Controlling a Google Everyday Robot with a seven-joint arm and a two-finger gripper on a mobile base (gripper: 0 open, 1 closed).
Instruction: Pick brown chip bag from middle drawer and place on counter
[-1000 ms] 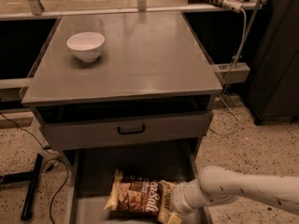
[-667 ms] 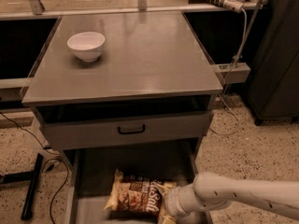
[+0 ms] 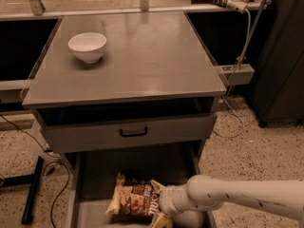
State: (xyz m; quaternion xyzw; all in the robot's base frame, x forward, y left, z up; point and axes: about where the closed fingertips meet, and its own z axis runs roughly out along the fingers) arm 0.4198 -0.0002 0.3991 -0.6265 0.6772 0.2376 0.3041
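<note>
The brown chip bag (image 3: 131,200) lies flat on the floor of the open middle drawer (image 3: 93,212) at the bottom of the view. My gripper (image 3: 159,213), at the end of the white arm (image 3: 237,198) that reaches in from the right, is at the bag's right end and covers that part of it. The bag rests on the drawer floor. The counter (image 3: 147,65) is the grey top of the cabinet above.
A white bowl (image 3: 87,46) stands at the counter's back left. A shut grey drawer front with a black handle (image 3: 133,132) sits above the open drawer. Cables (image 3: 57,194) and a black stand leg (image 3: 32,189) lie on the floor at left. A dark cabinet (image 3: 280,56) stands at right.
My arm has moved left, so the gripper now lies further over the bag's right end. The bag has not moved.
</note>
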